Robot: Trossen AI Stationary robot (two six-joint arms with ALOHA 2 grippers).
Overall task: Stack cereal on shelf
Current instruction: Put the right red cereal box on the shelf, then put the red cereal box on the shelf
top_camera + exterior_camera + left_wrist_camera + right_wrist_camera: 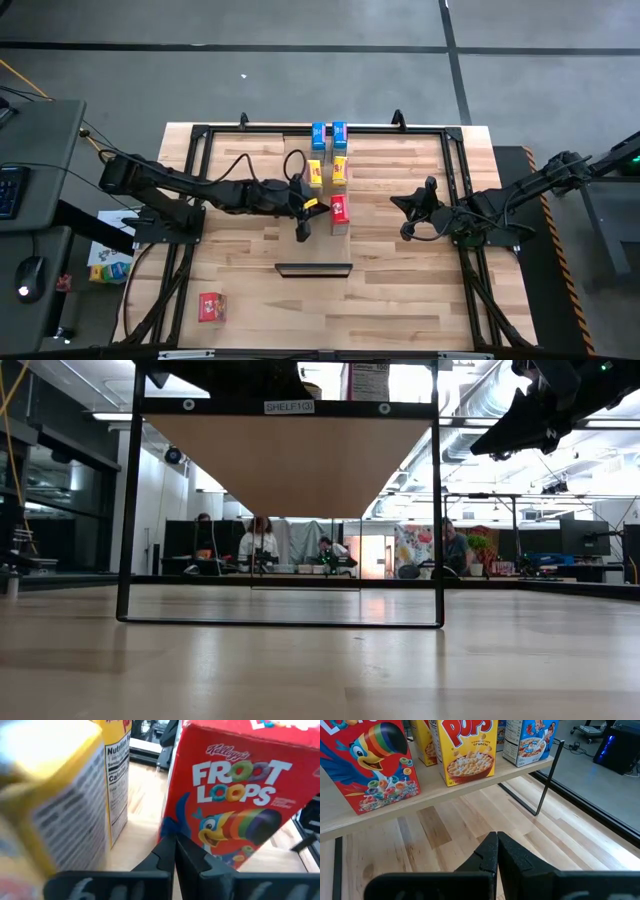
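Cereal on the shelf (344, 180) so far: two blue boxes (319, 135) at the far end, two yellow Corn Pops boxes (339, 169) just beside them toward the middle, and one red Froot Loops box (339, 212) nearest the front, all upright in the high view. Second red box (210, 307) lies flat on the desk (400, 290) near the front-left corner, well apart from the shelf. Left gripper (303, 228) sits just beside the shelved Froot Loops box on its left side; its wrist view shows its fingers (165, 856) pressed together, holding nothing, with the box face right ahead. Right gripper (412, 215) waits right of the shelf, fingers (490, 852) also shut and empty. Judged step: placement of the fifth box looks done, so the left arm needs to clear it and go for the last red box. To do it well: pull away sideways and up without brushing the standing box, since light cardboard would tip easily; spread the fingers before descending on the flat box; grip across its narrow sides; set it upright next to the shelved red one, not against the yellow pair.
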